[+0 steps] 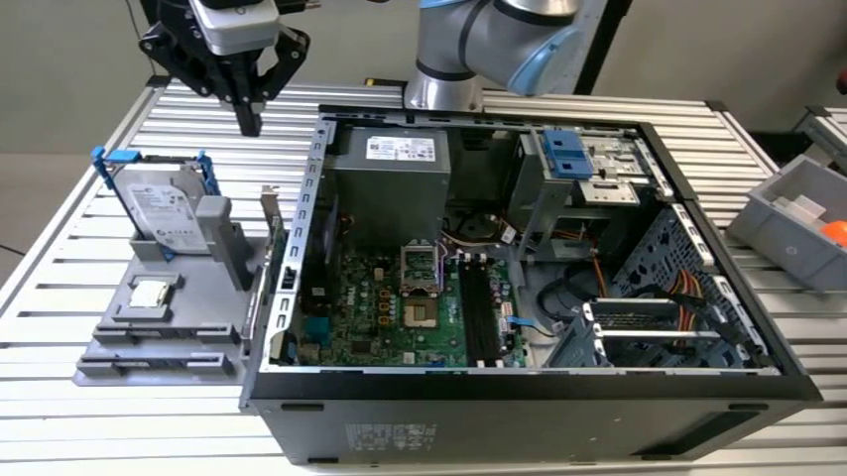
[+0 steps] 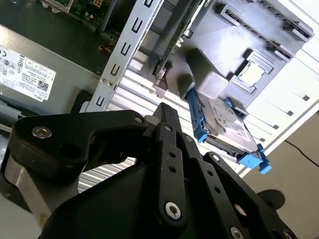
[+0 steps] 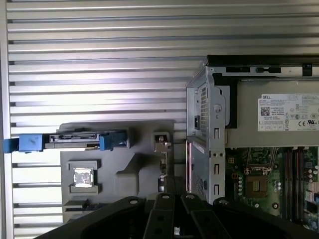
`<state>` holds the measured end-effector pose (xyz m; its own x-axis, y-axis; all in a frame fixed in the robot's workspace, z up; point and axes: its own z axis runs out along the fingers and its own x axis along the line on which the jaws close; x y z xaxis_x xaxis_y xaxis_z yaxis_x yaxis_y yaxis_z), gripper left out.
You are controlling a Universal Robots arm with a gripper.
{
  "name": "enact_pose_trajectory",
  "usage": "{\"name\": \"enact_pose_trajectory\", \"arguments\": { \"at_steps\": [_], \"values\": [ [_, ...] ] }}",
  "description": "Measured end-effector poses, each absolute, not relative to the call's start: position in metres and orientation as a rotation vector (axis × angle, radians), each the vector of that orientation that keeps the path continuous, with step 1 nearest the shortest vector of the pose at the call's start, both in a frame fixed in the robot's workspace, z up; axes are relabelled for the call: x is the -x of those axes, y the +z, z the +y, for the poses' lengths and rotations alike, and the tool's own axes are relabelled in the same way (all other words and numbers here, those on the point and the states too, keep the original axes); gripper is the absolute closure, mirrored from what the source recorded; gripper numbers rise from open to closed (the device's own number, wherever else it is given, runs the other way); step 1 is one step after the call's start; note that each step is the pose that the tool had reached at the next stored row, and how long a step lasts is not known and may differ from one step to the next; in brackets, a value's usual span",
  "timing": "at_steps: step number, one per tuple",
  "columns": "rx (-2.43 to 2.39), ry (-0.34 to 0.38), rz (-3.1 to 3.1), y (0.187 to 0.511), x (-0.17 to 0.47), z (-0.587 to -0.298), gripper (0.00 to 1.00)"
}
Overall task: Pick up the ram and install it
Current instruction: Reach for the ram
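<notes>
The ram (image 1: 272, 230) stands on its long edge in the grey holder (image 1: 146, 342), in front of the processor. In the first wrist view the ram (image 3: 161, 158) shows edge-on, and in the second wrist view it (image 2: 173, 42) is a thin stick at the upper right. My gripper (image 1: 249, 125) hangs high above the table, behind the holder and to the exterior view's left of the case. Its fingers (image 2: 163, 115) point down, shut with nothing between them. The dark memory slots (image 1: 477, 307) lie on the motherboard inside the case.
A hard drive in a blue frame (image 1: 166, 203) stands upright in the holder, with a small square processor (image 1: 149, 293) in front of it. The case's metal side wall (image 1: 298, 248) rises close beside an expansion card. A grey bin (image 1: 794, 223) sits at the exterior view's right.
</notes>
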<state>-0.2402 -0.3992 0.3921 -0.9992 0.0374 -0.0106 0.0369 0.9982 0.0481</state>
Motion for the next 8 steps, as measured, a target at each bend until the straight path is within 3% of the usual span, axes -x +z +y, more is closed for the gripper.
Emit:
{"name": "enact_pose_trajectory", "arguments": {
  "at_steps": [8],
  "values": [
    [-0.051, 0.075, 3.129, 0.3921, 0.2494, -0.3992, 1.00]
  ]
}}
